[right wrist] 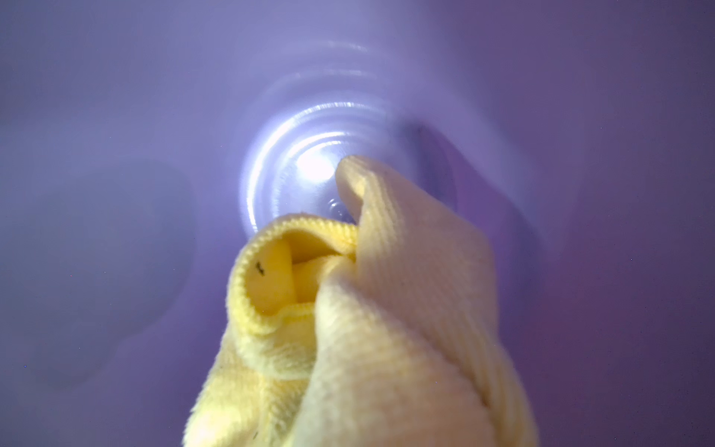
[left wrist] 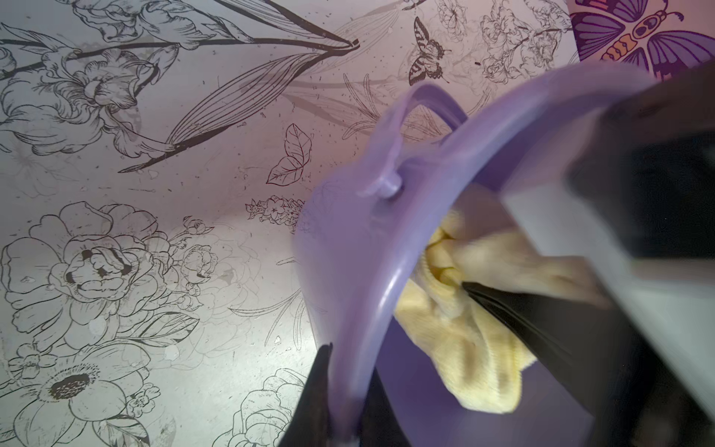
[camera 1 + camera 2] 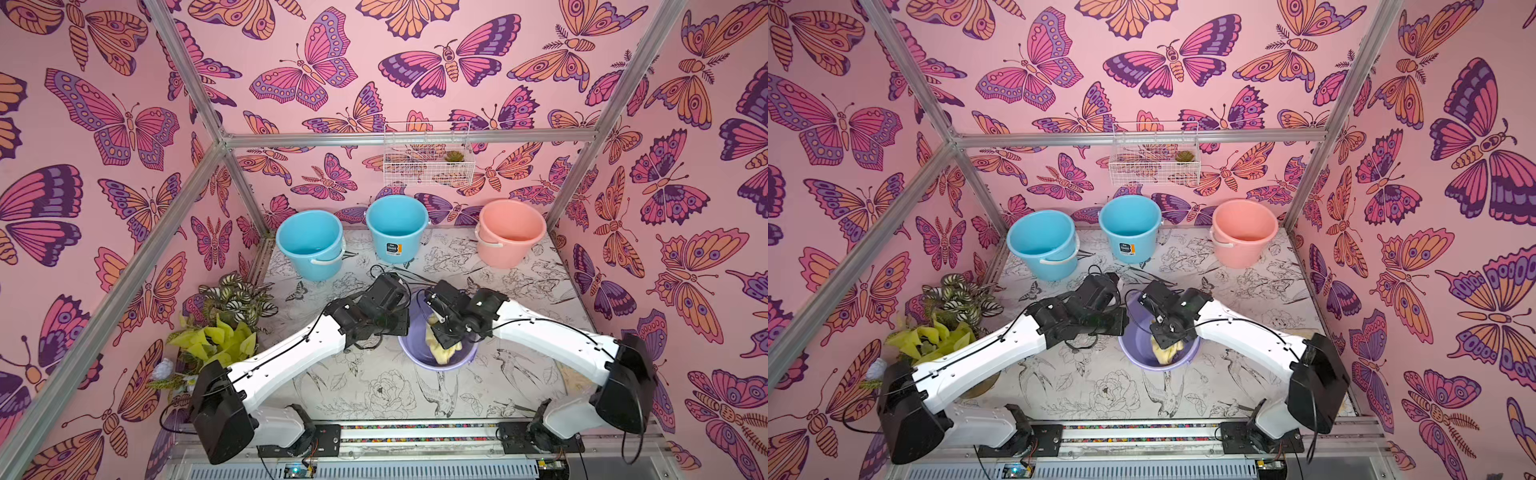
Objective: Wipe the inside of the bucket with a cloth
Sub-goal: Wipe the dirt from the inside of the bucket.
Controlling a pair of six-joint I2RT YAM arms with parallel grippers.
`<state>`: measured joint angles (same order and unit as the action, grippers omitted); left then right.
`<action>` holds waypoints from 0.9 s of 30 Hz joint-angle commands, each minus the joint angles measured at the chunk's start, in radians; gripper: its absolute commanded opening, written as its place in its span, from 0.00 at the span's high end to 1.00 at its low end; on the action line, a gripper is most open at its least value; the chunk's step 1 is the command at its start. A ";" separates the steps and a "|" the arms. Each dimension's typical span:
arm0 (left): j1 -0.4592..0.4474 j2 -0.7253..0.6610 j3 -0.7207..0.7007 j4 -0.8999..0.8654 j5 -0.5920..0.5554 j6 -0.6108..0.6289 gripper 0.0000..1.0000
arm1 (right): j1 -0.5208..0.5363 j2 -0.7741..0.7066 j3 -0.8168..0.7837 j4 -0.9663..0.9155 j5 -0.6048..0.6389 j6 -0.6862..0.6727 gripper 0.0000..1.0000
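The cloth (image 1: 387, 309), bunched, hangs inside the bucket (image 3: 432, 365) between the arms, well above its floor. Wiping well likely means pressing it to the wall and sweeping slowly round. Right gripper (image 2: 470, 290) reaches down into the bucket, jaws pinching the cloth. Left gripper (image 2: 350, 363) leans in from outside, jaws clamped on the rim.

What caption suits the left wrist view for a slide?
Left jaws pinch the rim of the lavender bucket; right jaws hold the pale-yellow cloth inside.
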<state>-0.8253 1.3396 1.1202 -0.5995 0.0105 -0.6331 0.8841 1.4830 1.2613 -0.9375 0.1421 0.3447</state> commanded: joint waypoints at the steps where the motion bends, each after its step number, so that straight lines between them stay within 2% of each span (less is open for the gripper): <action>1: -0.003 0.000 0.018 0.000 0.005 0.019 1.00 | -0.004 -0.036 0.069 -0.155 -0.068 0.028 1.00; 8: -0.003 0.010 0.034 -0.002 0.005 0.030 1.00 | -0.004 -0.066 0.109 -0.164 -0.238 0.084 1.00; 15: -0.003 0.018 0.035 0.000 0.006 0.029 1.00 | -0.004 -0.065 0.023 0.036 -0.369 0.214 1.00; 27: -0.003 0.006 0.026 -0.001 0.003 0.025 1.00 | -0.005 0.033 -0.180 0.410 -0.339 0.418 1.00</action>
<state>-0.8253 1.3449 1.1290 -0.6033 0.0109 -0.6170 0.8837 1.4948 1.1042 -0.6483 -0.1955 0.6933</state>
